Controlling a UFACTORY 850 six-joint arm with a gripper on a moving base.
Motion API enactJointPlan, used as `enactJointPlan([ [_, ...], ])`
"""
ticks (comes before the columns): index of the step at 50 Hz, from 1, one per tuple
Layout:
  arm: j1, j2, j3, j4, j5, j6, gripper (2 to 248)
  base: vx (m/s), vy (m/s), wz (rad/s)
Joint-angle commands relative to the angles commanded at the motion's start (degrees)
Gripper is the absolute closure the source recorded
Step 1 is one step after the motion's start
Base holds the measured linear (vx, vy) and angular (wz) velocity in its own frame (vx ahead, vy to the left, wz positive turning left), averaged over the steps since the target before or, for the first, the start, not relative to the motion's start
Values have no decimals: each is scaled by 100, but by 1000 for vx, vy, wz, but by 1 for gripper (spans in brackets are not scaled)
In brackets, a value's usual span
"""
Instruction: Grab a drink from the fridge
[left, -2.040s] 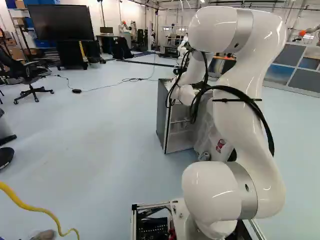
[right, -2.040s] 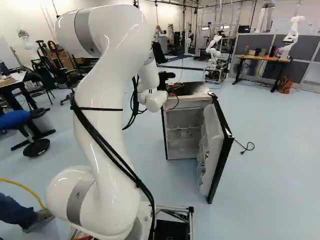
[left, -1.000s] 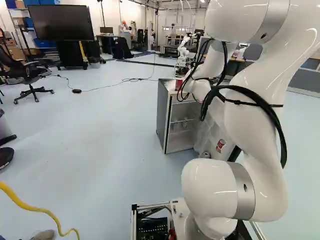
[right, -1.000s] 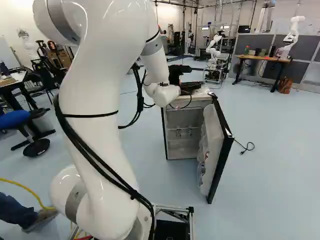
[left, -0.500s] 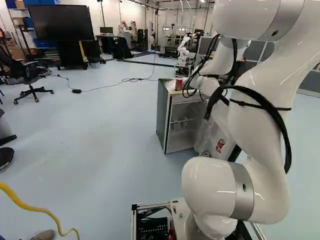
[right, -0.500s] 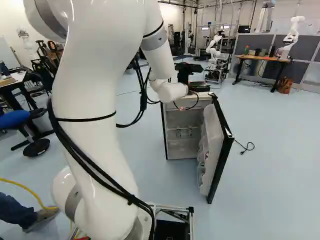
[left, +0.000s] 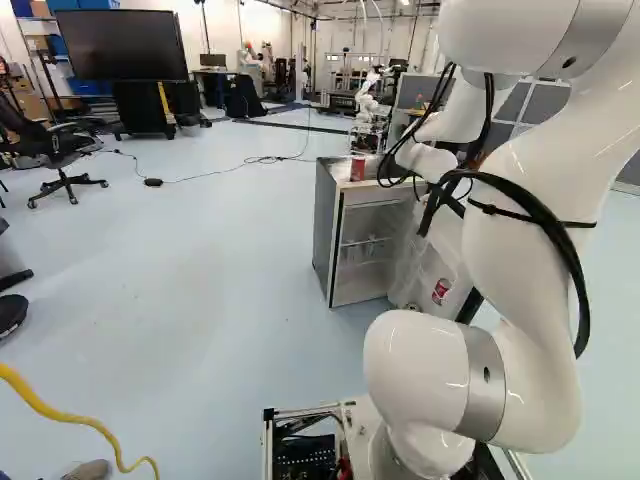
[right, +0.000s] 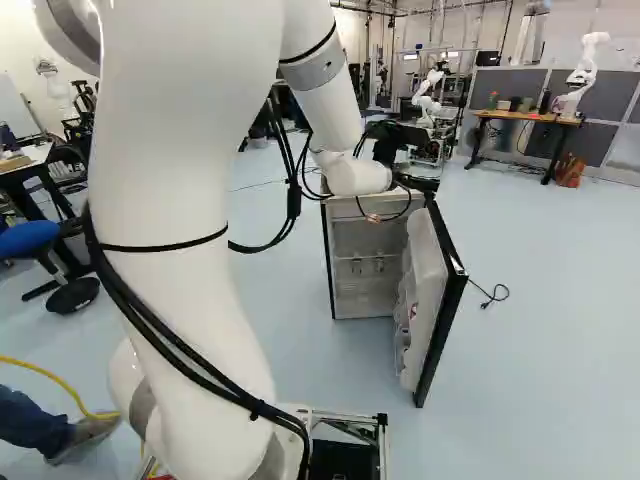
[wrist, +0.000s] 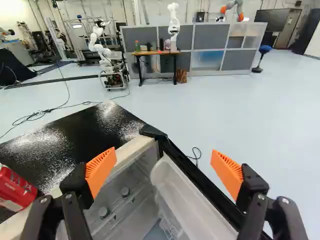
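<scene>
Wrist view: end effector wide open, nothing held, orange pads (wrist: 101, 170) set well apart. Right base view has the end effector (right: 396, 150) above the fridge (wrist: 75, 132). Between and below its fingers: the fridge's near corner, the upright hinge edge, the open door (right: 440, 300) and part of the lit interior.

Drinks: one red can (wrist: 16, 189) on the fridge's dark top, outside the finger on the can's side, not between the two. Same can shows in the left base view, standing near the front edge. Second red can (left: 441, 291) sits in the open door's shelving.

Fridge interior: pale, with wire racks. Dark cord (right: 490, 293) on the floor beside the door. Arm (left: 520, 270) reaches forward over the fridge, black cables looping along it.

Far off, a wood-topped desk (wrist: 155, 53) against grey partitions, another robot (wrist: 173, 25) at it. Large black screen (left: 120, 45) at the left of the left base view; yellow hose (left: 60, 412) on the floor, nearer.
</scene>
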Motion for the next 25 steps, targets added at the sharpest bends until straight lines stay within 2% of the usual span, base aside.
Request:
enactJointPlan([
  [25, -450, 195, -114, 360, -879, 0, 3, 0, 0, 0],
])
